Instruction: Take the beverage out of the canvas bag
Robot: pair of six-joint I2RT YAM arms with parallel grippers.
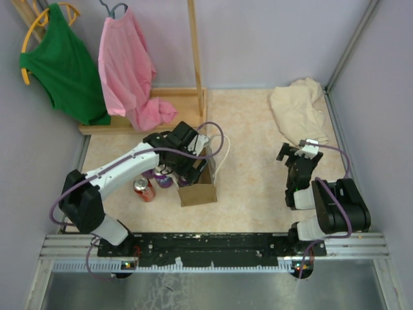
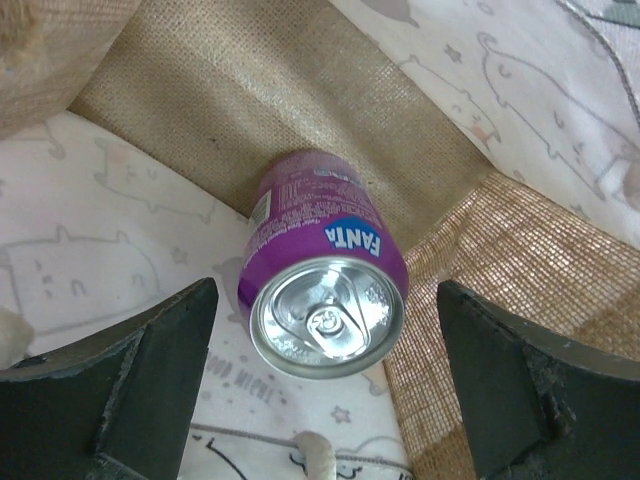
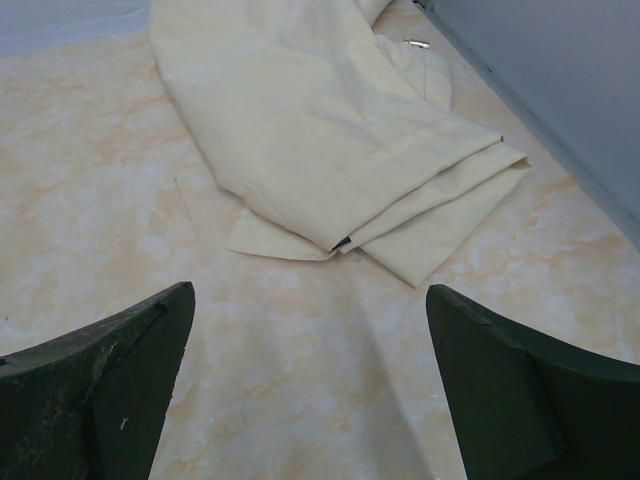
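I'm hovering L claw [image 2: 325,300], jaws wide, inside canvas bag [image 2: 250,90], straddling the Fanta can [image 2: 320,220] for a grab; R claw [image 3: 310,310] is idling open.

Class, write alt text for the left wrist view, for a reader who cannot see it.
A purple Fanta can sits inside the canvas bag, silver top facing the camera. Two dark fingers stand wide apart either side, clear of the can. The bag shows brown weave and a pale cat-print lining.
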